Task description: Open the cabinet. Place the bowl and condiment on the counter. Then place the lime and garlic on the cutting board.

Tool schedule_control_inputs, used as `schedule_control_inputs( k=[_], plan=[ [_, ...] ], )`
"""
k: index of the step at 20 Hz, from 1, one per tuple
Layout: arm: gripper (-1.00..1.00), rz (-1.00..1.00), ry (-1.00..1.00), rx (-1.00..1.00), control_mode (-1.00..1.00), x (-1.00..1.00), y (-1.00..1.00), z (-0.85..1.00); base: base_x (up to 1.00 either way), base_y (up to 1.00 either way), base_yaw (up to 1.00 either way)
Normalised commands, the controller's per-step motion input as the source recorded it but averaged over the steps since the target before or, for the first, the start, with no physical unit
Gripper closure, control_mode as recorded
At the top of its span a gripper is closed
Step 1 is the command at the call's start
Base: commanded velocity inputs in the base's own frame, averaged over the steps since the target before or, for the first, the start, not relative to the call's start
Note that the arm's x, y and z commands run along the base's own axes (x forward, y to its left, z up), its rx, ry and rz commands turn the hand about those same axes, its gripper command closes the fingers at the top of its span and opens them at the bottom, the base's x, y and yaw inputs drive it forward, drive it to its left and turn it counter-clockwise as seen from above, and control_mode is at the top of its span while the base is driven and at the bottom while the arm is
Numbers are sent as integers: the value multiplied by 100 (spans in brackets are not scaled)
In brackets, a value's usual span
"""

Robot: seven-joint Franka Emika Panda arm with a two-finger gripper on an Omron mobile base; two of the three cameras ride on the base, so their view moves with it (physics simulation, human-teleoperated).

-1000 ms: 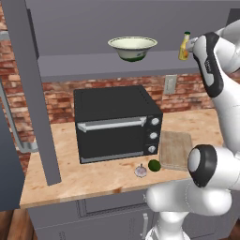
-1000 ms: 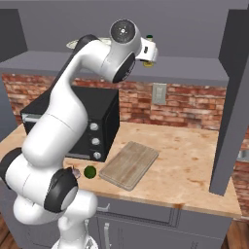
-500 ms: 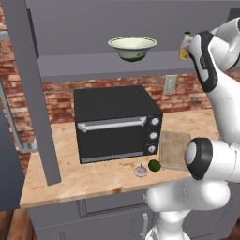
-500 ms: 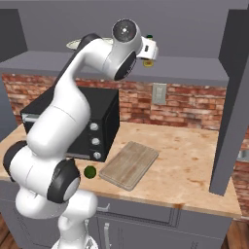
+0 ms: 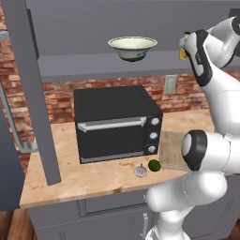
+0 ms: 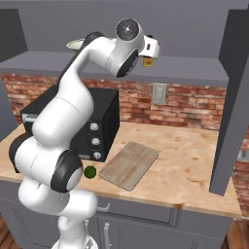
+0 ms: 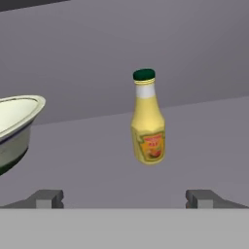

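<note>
Yellow condiment bottle (image 7: 148,121) stands upright on the open cabinet (image 5: 140,65) shelf beside the bowl (image 5: 132,48), with the jaws spread wide before it, holding nothing.

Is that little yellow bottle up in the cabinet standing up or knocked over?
Upright. The condiment stands on the cabinet shelf with its green cap on top, beside the bowl.
</note>
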Motion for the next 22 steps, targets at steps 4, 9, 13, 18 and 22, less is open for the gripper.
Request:
schedule_control_inputs(
  k=[4, 9, 13, 18, 22],
  plan=[
    [-100, 0, 0, 0, -100, 19, -8, -3, 0, 0, 0],
    [-100, 0, 0, 0, -100, 15, -5, -5, 0, 0, 0],
    [-100, 0, 0, 0, -100, 15, -4, -8, 0, 0, 0],
    [-100, 0, 0, 0, -100, 14, -5, -4, 0, 0, 0],
    [-100, 0, 0, 0, -100, 14, -6, -2, 0, 0, 0]
  ],
)
